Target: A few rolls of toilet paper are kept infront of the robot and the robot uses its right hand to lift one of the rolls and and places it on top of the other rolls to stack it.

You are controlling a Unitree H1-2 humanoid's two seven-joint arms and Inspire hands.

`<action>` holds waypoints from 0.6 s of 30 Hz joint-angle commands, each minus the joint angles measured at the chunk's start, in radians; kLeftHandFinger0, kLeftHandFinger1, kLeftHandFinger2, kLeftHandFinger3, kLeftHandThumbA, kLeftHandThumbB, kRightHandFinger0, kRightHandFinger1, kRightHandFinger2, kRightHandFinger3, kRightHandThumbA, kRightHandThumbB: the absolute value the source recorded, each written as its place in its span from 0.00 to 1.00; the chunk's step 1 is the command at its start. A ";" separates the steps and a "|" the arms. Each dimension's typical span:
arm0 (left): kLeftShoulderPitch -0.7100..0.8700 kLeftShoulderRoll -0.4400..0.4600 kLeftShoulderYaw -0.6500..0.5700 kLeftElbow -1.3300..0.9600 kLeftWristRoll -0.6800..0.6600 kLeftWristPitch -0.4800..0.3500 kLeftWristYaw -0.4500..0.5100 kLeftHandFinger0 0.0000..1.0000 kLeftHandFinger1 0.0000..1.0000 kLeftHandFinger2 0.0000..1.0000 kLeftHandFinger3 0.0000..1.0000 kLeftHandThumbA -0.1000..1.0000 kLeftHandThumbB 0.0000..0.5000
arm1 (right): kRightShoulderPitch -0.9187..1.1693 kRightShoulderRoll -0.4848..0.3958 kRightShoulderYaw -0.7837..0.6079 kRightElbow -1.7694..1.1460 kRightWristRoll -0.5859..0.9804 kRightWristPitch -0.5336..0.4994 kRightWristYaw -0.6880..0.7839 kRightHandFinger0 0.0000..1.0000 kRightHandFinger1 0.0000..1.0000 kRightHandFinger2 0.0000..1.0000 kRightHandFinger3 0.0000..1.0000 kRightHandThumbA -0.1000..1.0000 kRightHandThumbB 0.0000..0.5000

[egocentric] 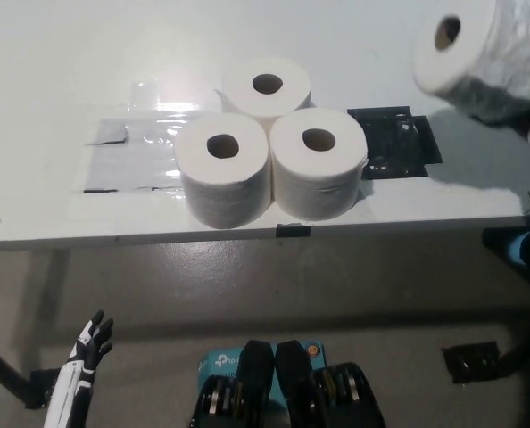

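One toilet paper roll (475, 49) is hanging in the air at the upper right of the head view, tipped on its side so that its cardboard core is facing left and toward the camera. The black right hand (515, 102) is clamping it from below and behind, with dark fingers wrapping the underside of the roll; most of the hand is running off the right edge of the picture. The roll is clear of the table and is casting a soft shadow on the white surface beneath it.

Three more toilet paper rolls are standing upright on the white table (51, 80), well apart from the lifted one, packed in a tight triangle and touching each other: the back roll (267, 86), the front left roll (223, 169) and the front right roll (318, 162). Their cores are pointing up.

Just beside the front right roll, a black taped patch (399, 147) is lying flat on the table, between the cluster and the shadow of the held roll. A sheet of clear plastic film (131, 156) is stretching out to the left of the cluster, with dark tape at its edges.

Down at the lower left, below the table edge, the white left hand (91, 343) is resting with fingers spread and holding nothing.
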 commanded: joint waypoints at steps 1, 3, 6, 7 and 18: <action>0.005 0.007 0.007 -0.022 0.005 -0.034 0.016 1.00 1.00 1.00 1.00 1.00 0.37 | -0.111 0.002 0.041 -0.043 0.051 0.019 0.062 0.00 0.00 0.00 0.00 1.00 0.24; 0.009 0.006 0.007 -0.027 0.003 -0.032 0.015 1.00 1.00 1.00 1.00 1.00 0.38 | -0.140 0.008 0.065 -0.046 0.047 0.058 0.031 0.00 0.00 0.00 0.00 1.00 0.28; 0.010 0.009 0.007 -0.031 0.002 -0.030 0.013 1.00 1.00 1.00 1.00 1.00 0.36 | -0.170 0.021 0.117 -0.050 0.025 0.050 -0.001 0.00 0.00 0.00 0.00 1.00 0.22; 0.010 0.009 0.007 -0.030 0.002 -0.033 0.012 1.00 1.00 1.00 1.00 1.00 0.36 | -0.180 0.026 0.131 -0.047 0.019 0.047 -0.018 0.00 0.00 0.00 0.00 1.00 0.19; 0.012 0.001 0.002 -0.019 -0.023 -0.062 0.001 1.00 1.00 1.00 1.00 1.00 0.35 | -0.215 0.072 0.335 -0.043 -0.090 -0.087 -0.172 0.00 0.00 0.00 0.00 1.00 0.20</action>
